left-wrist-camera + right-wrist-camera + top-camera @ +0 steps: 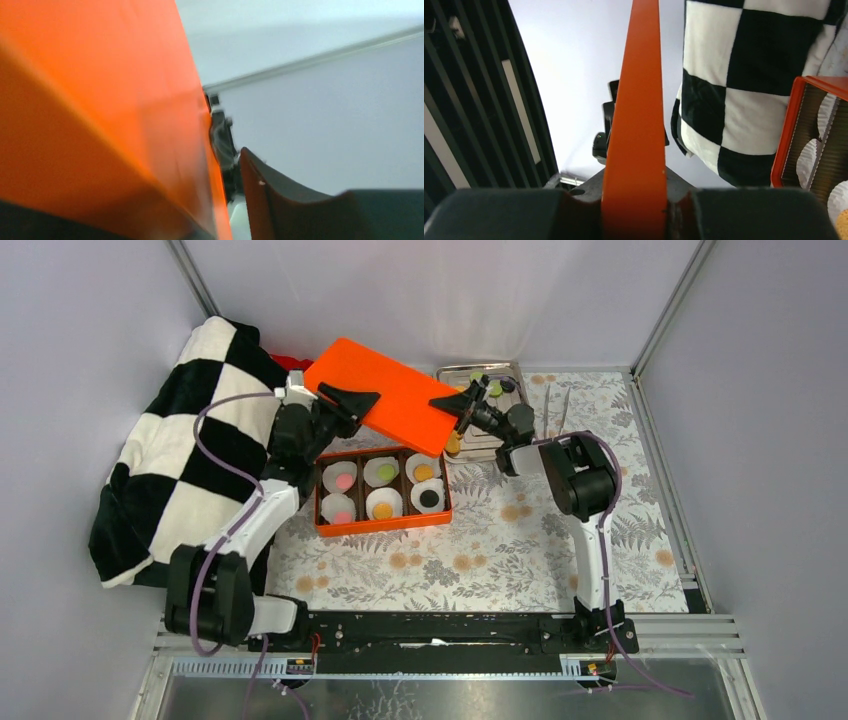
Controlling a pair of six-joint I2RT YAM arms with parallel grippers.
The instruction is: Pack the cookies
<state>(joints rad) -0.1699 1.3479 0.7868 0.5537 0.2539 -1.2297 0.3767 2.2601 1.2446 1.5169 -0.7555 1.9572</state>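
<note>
Here we are looking over the floral table [520,530], with a checkered blanket [190,460] lying heaped along its left side. The orange lid [385,390] is hanging tilted in the air between our two arms, its long axis running from far left down to near right. The open orange box [383,527] is sitting just near of the lid and below it, with its own long axis running left to right. So we are judging that the lid is needing a turn and a move nearward before it lines up. A metal tray [455,370] is resting at the far right, partly under the lid's right end. Our right gripper [455,402] is pinching the lid's right end, and its wrist view is showing the thin orange edge clamped tight between both pads. Our left gripper [350,400] is standing at the lid's left end. There its jaws are sitting apart, with one finger [280,210] showing a gap beside the orange surface. The weight is therefore seeming to hang on the right arm alone. The cookies [386,472] are lying one to a paper cup in all six compartments, and a few more are waiting on the tray, nearest our right arm.
</note>
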